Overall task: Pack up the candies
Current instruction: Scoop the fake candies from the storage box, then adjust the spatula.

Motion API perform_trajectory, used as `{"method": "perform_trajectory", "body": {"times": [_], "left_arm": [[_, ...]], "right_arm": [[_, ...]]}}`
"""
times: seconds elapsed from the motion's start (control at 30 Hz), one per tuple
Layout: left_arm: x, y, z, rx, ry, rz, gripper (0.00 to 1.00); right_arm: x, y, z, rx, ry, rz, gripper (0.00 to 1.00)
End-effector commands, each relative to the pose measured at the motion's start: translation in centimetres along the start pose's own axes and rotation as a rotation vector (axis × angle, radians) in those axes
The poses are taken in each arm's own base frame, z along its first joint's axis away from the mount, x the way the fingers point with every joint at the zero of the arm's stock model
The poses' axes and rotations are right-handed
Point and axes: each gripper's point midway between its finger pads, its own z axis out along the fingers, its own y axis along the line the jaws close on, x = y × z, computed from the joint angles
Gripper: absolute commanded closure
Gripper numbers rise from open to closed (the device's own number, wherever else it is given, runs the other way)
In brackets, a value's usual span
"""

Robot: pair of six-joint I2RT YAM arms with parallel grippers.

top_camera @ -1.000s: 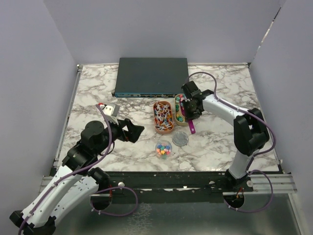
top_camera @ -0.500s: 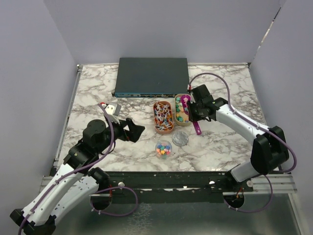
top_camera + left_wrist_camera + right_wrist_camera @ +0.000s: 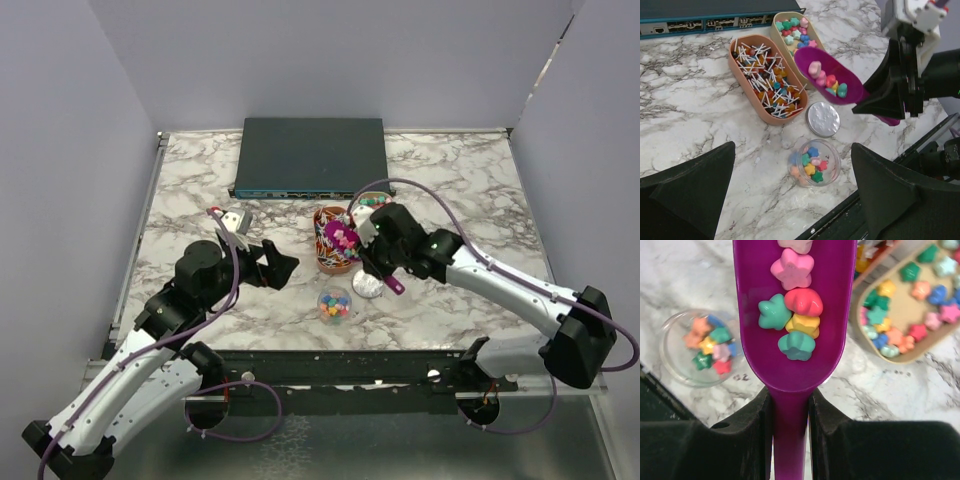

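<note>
Candies (image 3: 796, 307) lie along the purple scoop (image 3: 790, 372), its bowl pointing left, handle clamped in right fingers (image 3: 730, 450); left fingers (image 3: 685, 192) apart.

Left arm (image 3: 120, 395) and right arm (image 3: 500, 285): white link shells, black joint housings, black bases. A purple cable (image 3: 430, 193) runs along each arm in loose loops. Left gripper (image 3: 285, 265) has a white camera box (image 3: 230, 220) with a red mark at the wrist; its fingers (image 3: 687, 187) are matte black wedges.
</note>
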Motion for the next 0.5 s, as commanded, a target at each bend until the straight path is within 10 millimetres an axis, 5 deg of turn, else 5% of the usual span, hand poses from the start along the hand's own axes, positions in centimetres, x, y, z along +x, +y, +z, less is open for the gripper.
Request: {"method": "perform_trajectory", "body": {"times": [0.0,0.47], "left_arm": [[-0.1,-0.8,0.3,0.047,0.004,0.008,0.01],[0.9,-0.8,1.1,0.051,0.055,0.007,0.01]], "right_arm": [[0.6,4.1,-0.8,-0.112,-0.012,-0.23,0.99],[-1.2,8.0,-3.1,-0.223,-0.162,-0.494,0.99]]}}
